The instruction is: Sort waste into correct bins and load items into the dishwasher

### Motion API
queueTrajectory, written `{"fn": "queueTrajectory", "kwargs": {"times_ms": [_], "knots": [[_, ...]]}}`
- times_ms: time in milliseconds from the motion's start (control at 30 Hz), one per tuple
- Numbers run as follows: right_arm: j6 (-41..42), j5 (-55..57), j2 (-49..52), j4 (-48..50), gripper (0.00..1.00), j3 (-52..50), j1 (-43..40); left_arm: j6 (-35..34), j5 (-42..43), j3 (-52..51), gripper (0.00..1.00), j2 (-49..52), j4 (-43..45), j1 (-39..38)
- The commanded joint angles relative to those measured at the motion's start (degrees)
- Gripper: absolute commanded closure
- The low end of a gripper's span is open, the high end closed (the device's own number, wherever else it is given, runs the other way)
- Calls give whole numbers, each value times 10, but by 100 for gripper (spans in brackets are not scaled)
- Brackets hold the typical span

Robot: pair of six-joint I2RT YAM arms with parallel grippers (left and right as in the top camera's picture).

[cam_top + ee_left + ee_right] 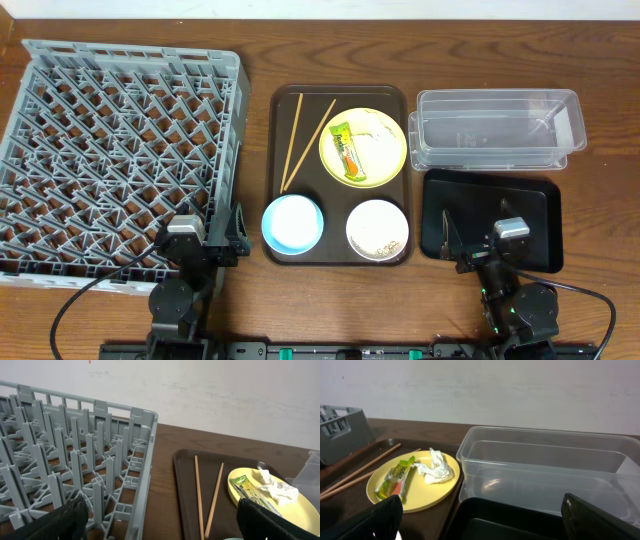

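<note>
The yellow plate (362, 147) on the brown tray (280, 180) holds the green-and-orange wrapper (345, 152) and crumpled white paper (436, 466). Two chopsticks (300, 135) lie left of it. The light-blue bowl (292, 222) and the white bowl (377, 229) with rice crumbs sit at the tray's front. The grey dish rack (120, 150) is at left. The clear tub (497, 128) and black tray (495, 215) are at right. My left gripper (215, 243) is open at the rack's front right corner. My right gripper (470, 245) is open over the black tray's front.
The brown wooden table (255, 60) runs to a white wall behind. The rack's near wall (145, 475) stands just left of the left gripper. Cables trail from both grippers to the front edge.
</note>
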Motion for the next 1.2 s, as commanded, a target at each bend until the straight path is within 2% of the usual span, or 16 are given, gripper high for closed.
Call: {"fn": "queueTrajectory", "kwargs": {"times_ms": [0, 367, 500, 867, 1033, 1167], "knots": [[1, 0, 0, -2, 1, 0, -8, -3, -14, -10, 5, -3, -19, 2], [1, 2, 0, 1, 1, 0, -8, -3, -14, -10, 5, -3, -19, 2], [1, 2, 0, -1, 1, 0, -8, -3, -59, -10, 5, -3, -19, 2], [2, -3, 0, -1, 1, 0, -8, -3, -59, -10, 5, -3, -16, 2], [38, -3, 0, -1, 1, 0, -8, -3, -59, -10, 5, -3, -16, 2], [42, -3, 0, 6, 1, 0, -8, -3, -60, -10, 5, -3, 42, 2]]}}
